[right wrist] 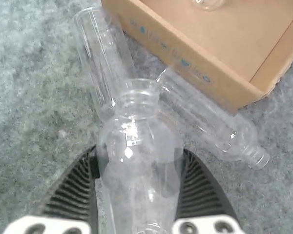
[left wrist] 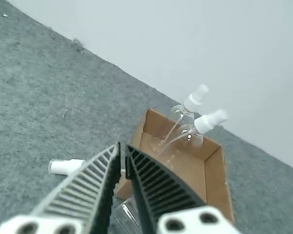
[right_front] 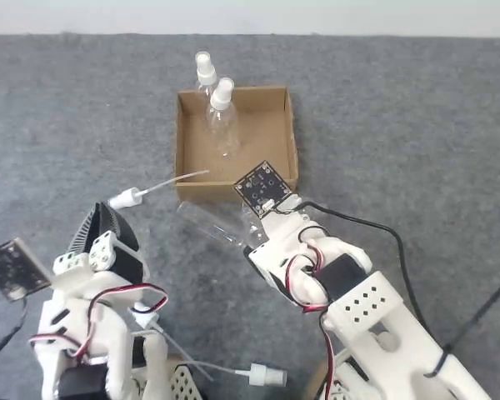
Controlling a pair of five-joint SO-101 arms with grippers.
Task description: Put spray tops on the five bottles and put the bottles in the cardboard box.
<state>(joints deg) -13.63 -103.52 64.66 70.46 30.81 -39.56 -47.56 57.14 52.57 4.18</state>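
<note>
The right pincer point(right wrist: 139, 156) is clenched on a capless clear bottle point(right wrist: 136, 173), held just on the near side of the cardboard box point(right_front: 207, 191), its long axis slanting leftward and away with the open neck toward the box. The loose spray top point(right_front: 126, 198) lies on the counter point(right_front: 417, 125) off to the left, just beyond the left pincer point(right_front: 105, 222), its dip tube trailing right toward the box's near wall. That left arm is the nearer one: it hangs higher, tilted up, pincer closed on nothing I can see.
</note>
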